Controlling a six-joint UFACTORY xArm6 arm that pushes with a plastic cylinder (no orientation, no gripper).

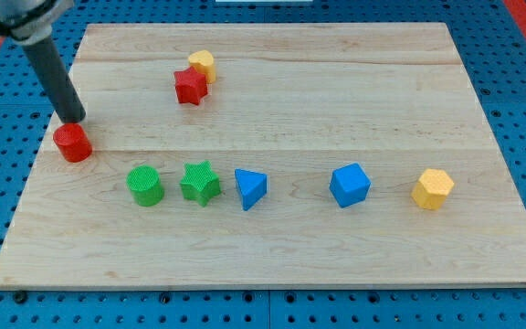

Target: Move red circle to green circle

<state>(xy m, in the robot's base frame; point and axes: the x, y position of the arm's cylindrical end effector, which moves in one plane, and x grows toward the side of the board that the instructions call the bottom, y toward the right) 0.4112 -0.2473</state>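
Note:
The red circle (pixel 73 143) sits near the board's left edge. My tip (pixel 71 120) rests just above it in the view, touching or almost touching its top side. The green circle (pixel 144 185) lies below and to the right of the red circle, a short gap away. The dark rod slants up to the view's top left corner.
A green star (pixel 200 183), blue triangle (pixel 250 188), blue cube (pixel 350 185) and yellow hexagon (pixel 433 189) form a row to the right of the green circle. A red star (pixel 190 86) and a yellow block (pixel 203 64) touch near the top. The wooden board (pixel 272 256) ends close to the red circle's left.

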